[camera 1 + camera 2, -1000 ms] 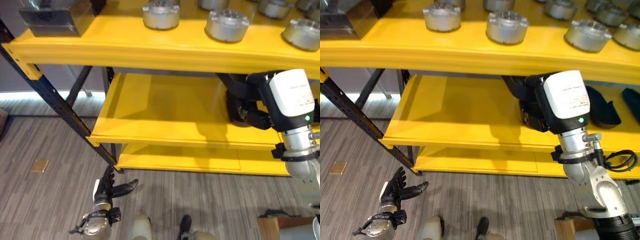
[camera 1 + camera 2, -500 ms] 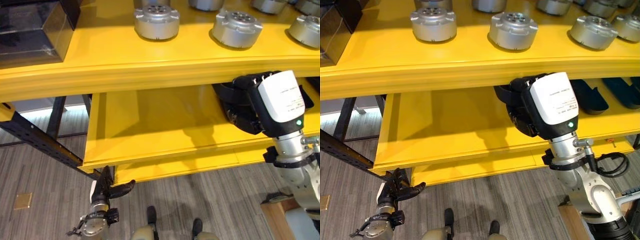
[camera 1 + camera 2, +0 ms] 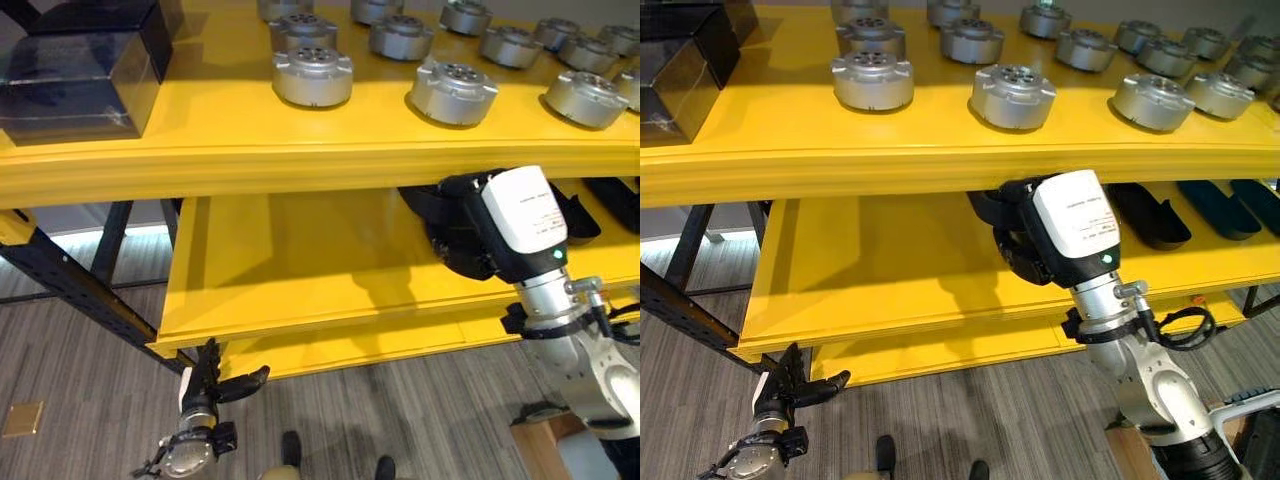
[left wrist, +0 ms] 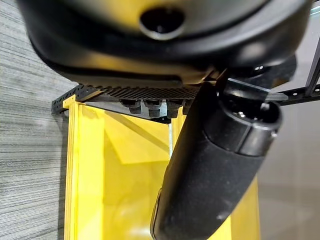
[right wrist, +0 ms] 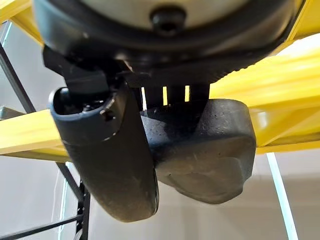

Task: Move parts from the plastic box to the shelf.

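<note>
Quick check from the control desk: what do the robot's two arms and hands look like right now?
Both arms are silver-grey metal ending in dark hands. The right hand sits behind a big white wrist housing with small dark print and a lit green dot, above a black clamp ring. The left hand is black with a white back cover, on a round silver wrist. Up close, the right hand's thumb is smooth dark plastic.

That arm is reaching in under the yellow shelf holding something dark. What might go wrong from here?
1. The right hand grips a dark part close beneath the top shelf; if the arm lifts, hand or part may knock that shelf's edge.
2. Other dark parts already lie on the middle shelf to the right; a careless placement might bump them.
3. The grip looks partial, so the part might slip.
</note>
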`<state>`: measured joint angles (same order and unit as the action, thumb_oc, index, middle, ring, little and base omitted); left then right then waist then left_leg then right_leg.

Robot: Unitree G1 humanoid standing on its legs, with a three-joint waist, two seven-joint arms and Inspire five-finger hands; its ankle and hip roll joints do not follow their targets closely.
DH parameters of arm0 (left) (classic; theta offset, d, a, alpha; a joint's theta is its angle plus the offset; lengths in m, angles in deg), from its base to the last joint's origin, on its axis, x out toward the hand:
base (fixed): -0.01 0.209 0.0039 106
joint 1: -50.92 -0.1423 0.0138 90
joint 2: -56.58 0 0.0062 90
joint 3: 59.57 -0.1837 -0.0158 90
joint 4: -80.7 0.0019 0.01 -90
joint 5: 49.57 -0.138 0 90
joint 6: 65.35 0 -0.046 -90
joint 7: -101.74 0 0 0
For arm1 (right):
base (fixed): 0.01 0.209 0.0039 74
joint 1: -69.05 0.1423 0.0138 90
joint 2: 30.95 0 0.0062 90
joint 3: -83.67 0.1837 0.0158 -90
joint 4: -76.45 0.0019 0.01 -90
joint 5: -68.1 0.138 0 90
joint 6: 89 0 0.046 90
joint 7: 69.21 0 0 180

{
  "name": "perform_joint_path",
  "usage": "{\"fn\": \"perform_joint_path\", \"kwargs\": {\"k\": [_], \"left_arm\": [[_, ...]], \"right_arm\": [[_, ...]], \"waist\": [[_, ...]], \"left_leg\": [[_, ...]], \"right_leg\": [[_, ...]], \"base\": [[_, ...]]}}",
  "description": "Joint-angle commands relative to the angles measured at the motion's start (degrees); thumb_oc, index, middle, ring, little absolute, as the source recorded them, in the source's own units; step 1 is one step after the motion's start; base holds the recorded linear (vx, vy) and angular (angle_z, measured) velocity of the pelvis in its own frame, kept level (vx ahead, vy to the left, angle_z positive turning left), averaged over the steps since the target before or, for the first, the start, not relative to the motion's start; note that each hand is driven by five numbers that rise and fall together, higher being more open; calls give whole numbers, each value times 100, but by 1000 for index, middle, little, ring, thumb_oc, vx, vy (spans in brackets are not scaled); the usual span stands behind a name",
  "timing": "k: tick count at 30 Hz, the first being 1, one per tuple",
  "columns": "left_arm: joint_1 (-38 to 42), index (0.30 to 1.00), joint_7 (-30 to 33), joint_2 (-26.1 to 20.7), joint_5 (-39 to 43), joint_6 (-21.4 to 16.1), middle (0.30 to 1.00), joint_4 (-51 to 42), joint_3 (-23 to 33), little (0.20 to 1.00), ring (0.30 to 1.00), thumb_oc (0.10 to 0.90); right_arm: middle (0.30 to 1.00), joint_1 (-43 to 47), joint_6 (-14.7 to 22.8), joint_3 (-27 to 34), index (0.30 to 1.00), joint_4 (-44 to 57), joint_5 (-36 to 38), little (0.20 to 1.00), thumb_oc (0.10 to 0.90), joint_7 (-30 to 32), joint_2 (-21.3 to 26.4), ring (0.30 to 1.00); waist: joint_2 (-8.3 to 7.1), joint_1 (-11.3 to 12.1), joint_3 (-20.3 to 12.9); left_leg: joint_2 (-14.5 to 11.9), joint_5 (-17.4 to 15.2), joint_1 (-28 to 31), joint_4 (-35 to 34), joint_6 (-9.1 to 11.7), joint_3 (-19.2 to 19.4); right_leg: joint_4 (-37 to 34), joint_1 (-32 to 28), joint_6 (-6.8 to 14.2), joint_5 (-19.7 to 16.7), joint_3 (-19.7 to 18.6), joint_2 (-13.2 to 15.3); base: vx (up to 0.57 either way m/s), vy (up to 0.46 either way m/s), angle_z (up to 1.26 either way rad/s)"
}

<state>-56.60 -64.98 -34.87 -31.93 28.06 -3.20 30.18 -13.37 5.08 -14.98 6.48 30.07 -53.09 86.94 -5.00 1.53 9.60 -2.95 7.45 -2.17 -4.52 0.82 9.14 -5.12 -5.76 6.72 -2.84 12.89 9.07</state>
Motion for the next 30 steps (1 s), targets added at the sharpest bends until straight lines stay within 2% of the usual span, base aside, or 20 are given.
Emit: {"fn": "perform_joint_path", "kwargs": {"k": [1,12,20,30], "left_arm": [[385,1000,15,-468,-44,-554,1000,-649,-63,1000,1000,900],[451,1000,-10,-583,7,-616,1000,-692,-171,1000,1000,900],[462,1000,-17,-684,53,-681,1000,-676,-187,1000,1000,900],[549,1000,-16,-787,189,-758,1000,-647,-337,1000,1000,900]], "right_arm": [[300,1603,-58,-9,300,-434,162,300,400,6,-143,300],[300,1916,-115,-707,300,-1048,163,300,400,-256,-446,300],[300,2234,-173,-1250,300,-1616,107,300,400,-442,-666,300],[300,2809,-451,-1796,300,-3018,408,300,400,-415,-1168,300]], "waist": [[-164,404,-406],[-262,635,-224],[-274,844,-31],[-285,1033,183]], "left_leg": [[-79,-543,293,51,93,-82],[25,-545,128,63,58,-192],[81,-508,-54,89,68,-304],[110,-524,-232,165,40,-337]], "right_leg": [[241,-286,232,447,327,-72],[323,-210,276,438,524,16],[338,-167,298,402,768,72],[272,-53,321,271,832,84]], "base": [[38,42,-3],[19,23,9],[13,6,12],[5,0,2]]}}
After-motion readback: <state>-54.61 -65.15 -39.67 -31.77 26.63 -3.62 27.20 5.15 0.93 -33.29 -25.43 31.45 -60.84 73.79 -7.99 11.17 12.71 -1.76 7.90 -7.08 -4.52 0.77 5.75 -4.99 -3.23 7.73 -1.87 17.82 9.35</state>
